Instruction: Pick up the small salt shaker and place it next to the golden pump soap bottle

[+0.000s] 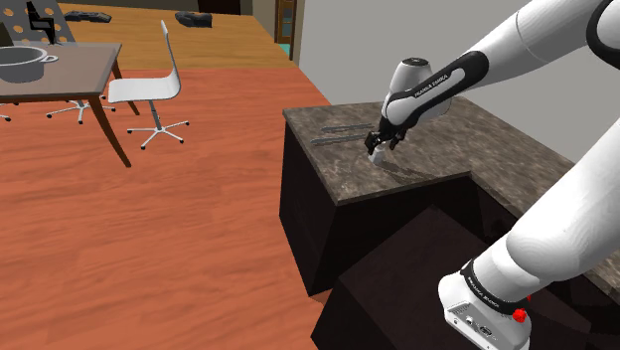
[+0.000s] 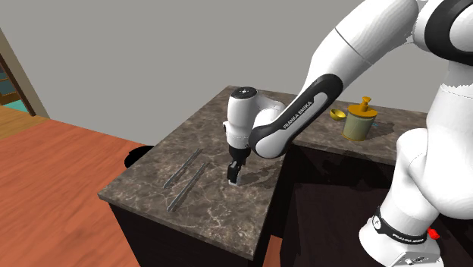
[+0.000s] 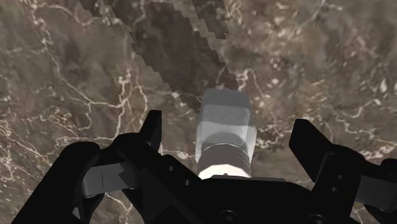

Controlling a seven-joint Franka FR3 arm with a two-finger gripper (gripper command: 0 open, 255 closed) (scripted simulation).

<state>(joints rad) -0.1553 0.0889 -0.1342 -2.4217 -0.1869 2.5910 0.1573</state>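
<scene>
Here the small pale salt shaker sits on the dark marbled counter, midway between the gripper's 2 black fingers. The fingers stand wide apart, touching neither side and gripping nothing. The golden pump soap bottle stands well apart on the counter's other wing.

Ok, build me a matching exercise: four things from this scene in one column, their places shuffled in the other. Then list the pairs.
Things
1. salt shaker
2. golden pump soap bottle
3. grey pot
4. white chair

Places
A. on the wooden floor
B. next to a small yellow bowl
C. between the fingers of the open gripper
D. on the brown table

Pairs: 1-C, 2-B, 3-D, 4-A
</scene>
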